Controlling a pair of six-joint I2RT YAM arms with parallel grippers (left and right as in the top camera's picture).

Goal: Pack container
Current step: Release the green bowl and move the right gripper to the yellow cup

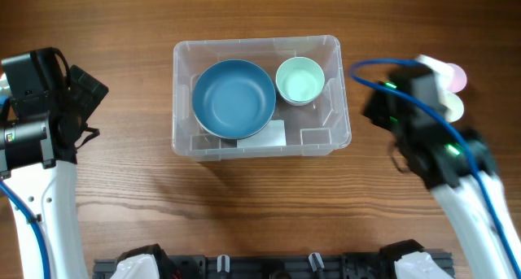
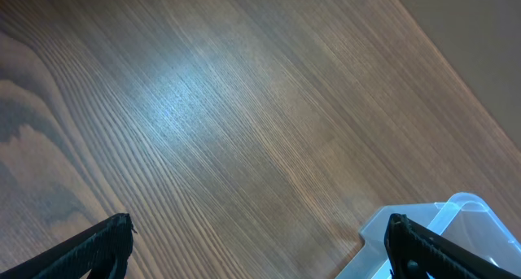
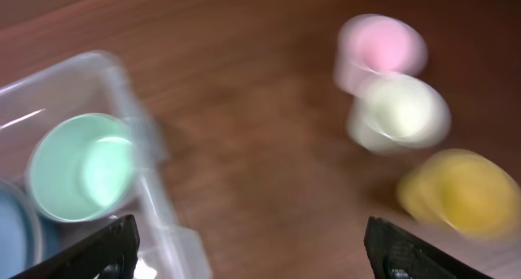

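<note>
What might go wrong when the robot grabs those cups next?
The pink cup, cream cup and yellow cup stand crowded together, so the right end effector, open, may knock a neighbour over. The blue bowl fills much of the container, so a cup may catch on the rim.

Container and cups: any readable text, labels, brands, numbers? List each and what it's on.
No readable text in any view.
white label on the base of the container: partly under the blue bowl, no print legible.
pink cup, white cup, yellow cup: blurred in the right wrist view, no markings discernible.
</note>
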